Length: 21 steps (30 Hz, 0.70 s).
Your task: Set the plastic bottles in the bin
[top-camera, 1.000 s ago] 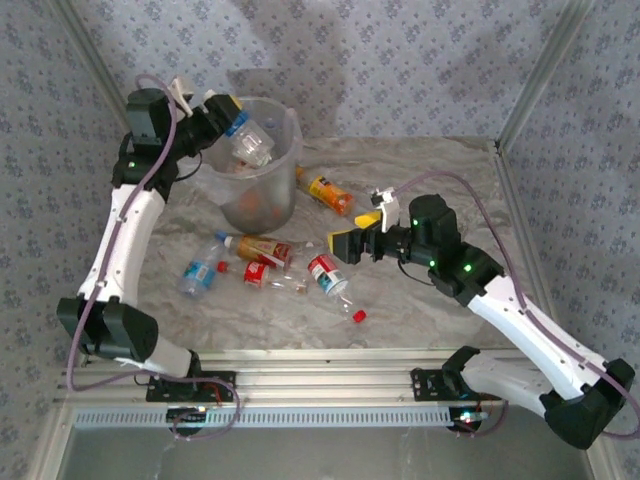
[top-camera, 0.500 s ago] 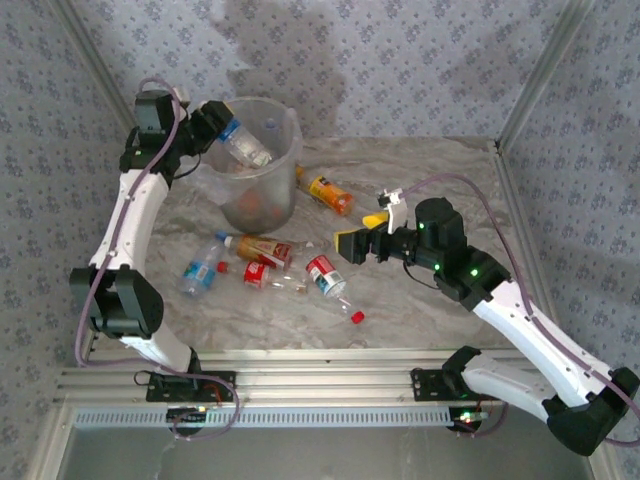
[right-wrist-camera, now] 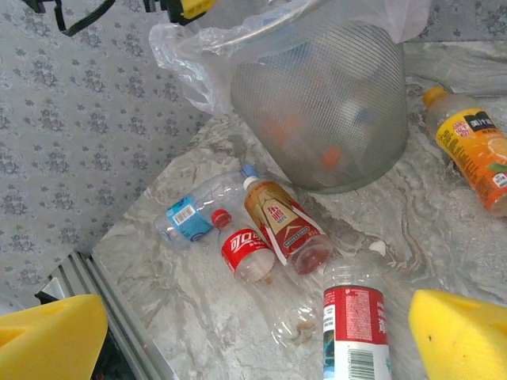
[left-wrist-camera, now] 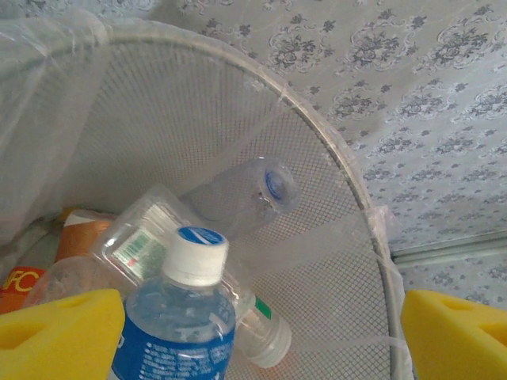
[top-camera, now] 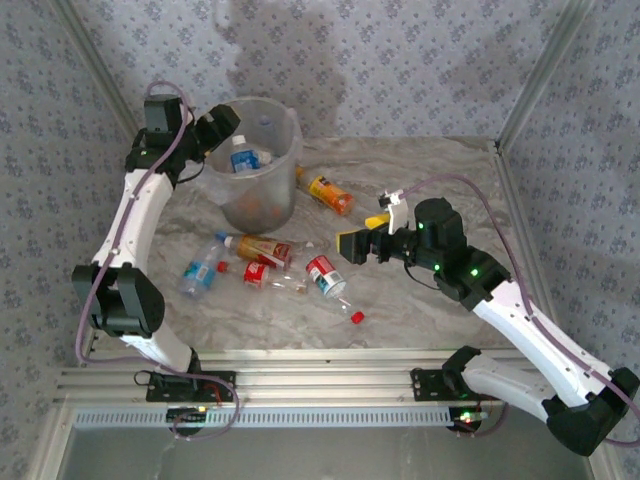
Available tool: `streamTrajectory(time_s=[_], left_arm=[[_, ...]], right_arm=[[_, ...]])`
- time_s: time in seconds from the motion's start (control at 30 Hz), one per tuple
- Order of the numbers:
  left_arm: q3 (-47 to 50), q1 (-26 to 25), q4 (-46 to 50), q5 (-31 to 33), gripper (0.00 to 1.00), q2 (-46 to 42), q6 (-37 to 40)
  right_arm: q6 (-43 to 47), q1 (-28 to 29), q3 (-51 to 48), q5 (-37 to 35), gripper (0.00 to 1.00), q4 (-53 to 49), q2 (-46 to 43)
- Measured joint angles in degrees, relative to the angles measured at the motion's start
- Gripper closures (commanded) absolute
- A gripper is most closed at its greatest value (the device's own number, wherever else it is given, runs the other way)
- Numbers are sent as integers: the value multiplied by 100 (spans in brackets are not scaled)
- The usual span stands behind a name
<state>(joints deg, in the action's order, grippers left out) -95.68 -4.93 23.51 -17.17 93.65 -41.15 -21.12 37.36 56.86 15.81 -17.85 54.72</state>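
Left gripper (top-camera: 218,124): at the bin's rim, tipped down into the opening. Its yellow pads (left-wrist-camera: 55,336) are spread wide and pinch nothing.
Bin (top-camera: 292,135): directly below and ahead of the left gripper. Its bag-lined mesh wall already holds several bottles.
Water bottle (left-wrist-camera: 176,317): inside the bin, white cap up, just beyond the spread pads and close to one of them. Judged free of any grip, so this drop looks finished.
Clear bottle (left-wrist-camera: 238,202): deeper in the bin beyond the left pads, leaning on the mesh.
Right gripper (top-camera: 362,232): high over the table (top-camera: 450,170), facing the scattered bottles. Its pads (right-wrist-camera: 463,340) are wide apart and empty, judged ready for the next pick.
Red-labelled bottle (right-wrist-camera: 352,324): lying just ahead of the right gripper, between its pads. Probably the next one taken.
Brown-labelled bottle (right-wrist-camera: 281,218), small red bottle (right-wrist-camera: 245,253), blue-labelled bottle (right-wrist-camera: 190,222): farther ahead of the right gripper, lying close together short of the bin.
Orange bottle (right-wrist-camera: 475,146): off to one side of the right gripper, beside the bin's foot.
Red cap (top-camera: 358,316): on the end of the red-labelled bottle, near the right gripper.
Progress: five bottles on the table; judged partway.
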Motion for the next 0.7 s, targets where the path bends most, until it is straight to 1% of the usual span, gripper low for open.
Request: streamTrajectory(time_s=[0.1, 0.2, 0.23, 0.33, 0.5, 0.63, 0.7], left_arm=[[0, 0, 90, 55, 7, -175, 179], [0, 0, 133, 17, 2, -428, 413], [0, 0, 144, -24, 1, -544, 490], [114, -9, 120, -267, 0, -975, 800], [634, -190, 225, -730, 0, -1853, 1443], [1222, -424, 501, -879, 0, -2575, 1836], [1611, -452, 638, -901, 0, -2938, 1943]], right_arm=[[0, -11, 0, -15, 0, -37, 2], [0, -17, -4, -33, 0, -59, 11], [0, -17, -4, -46, 1, -76, 22], [4, -15, -4, -111, 5, -131, 120], [26, 125, -4, -245, 12, -367, 363], [179, 389, -4, -299, 17, -483, 562], [321, 525, -4, -293, 19, -490, 664]])
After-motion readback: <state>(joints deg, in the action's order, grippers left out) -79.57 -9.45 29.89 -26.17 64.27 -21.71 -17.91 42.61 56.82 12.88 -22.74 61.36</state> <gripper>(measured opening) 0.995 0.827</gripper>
